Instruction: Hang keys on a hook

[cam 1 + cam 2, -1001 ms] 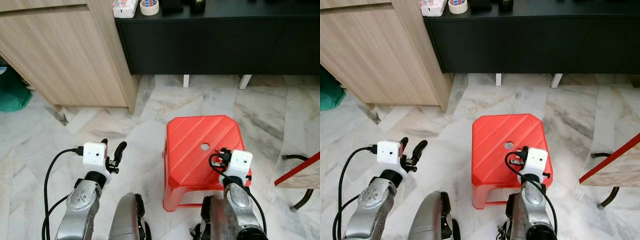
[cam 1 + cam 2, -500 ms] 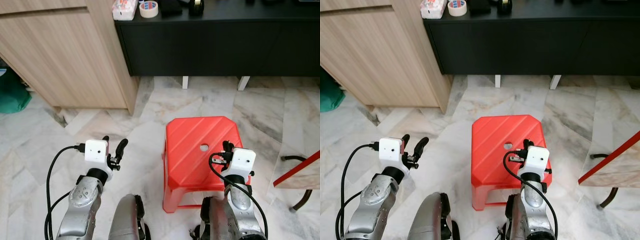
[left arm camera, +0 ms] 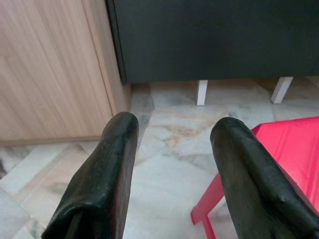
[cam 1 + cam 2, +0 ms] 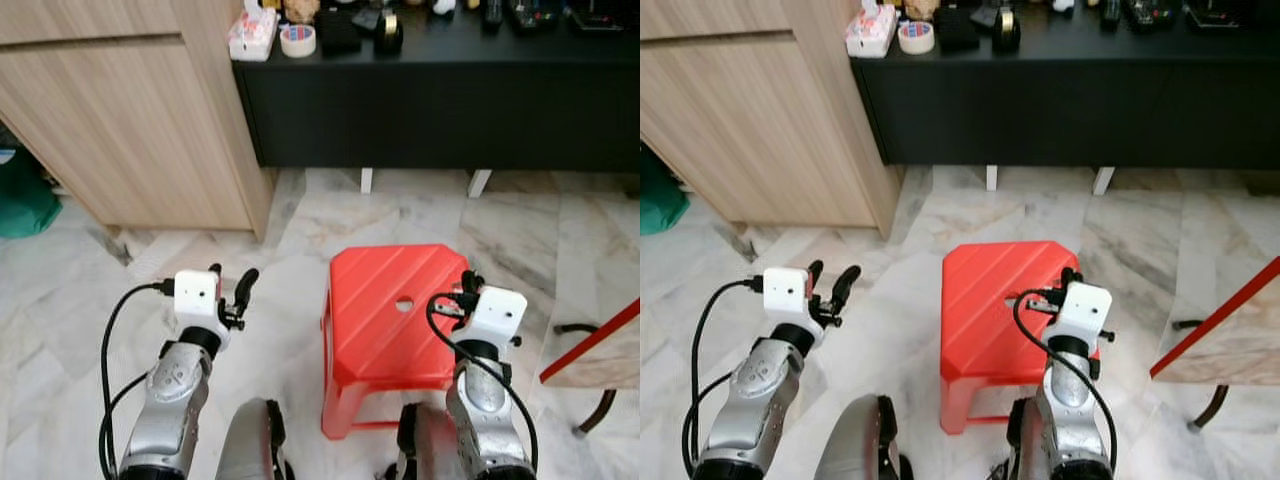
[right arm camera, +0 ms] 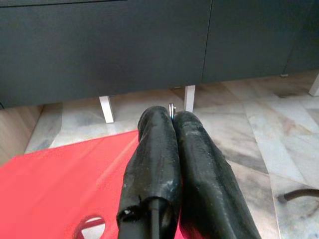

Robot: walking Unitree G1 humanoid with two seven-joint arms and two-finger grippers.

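My right gripper (image 5: 172,117) is shut, and a thin sliver of a metal key ring (image 5: 171,106) pokes out between its fingertips; the rest of the keys is hidden by the fingers. The gripper is held over the right side of the red stool (image 4: 385,310), pointing toward the black cabinet (image 4: 440,100). To the left of the stool, my left gripper (image 4: 232,284) is held above the marble floor. Its fingers (image 3: 117,149) are spread wide open with nothing between them.
A wooden cupboard (image 4: 120,110) stands at the left beside the low black cabinet on white feet. A tape roll (image 4: 297,40) and several small items lie on the cabinet top. A green bag (image 4: 20,195) sits far left, and a red-edged table (image 4: 600,345) juts in at the right.
The whole picture has shifted down, so more of the cabinet top shows: the camera moved. Both arms sit slightly higher. The grippers' states are unchanged.
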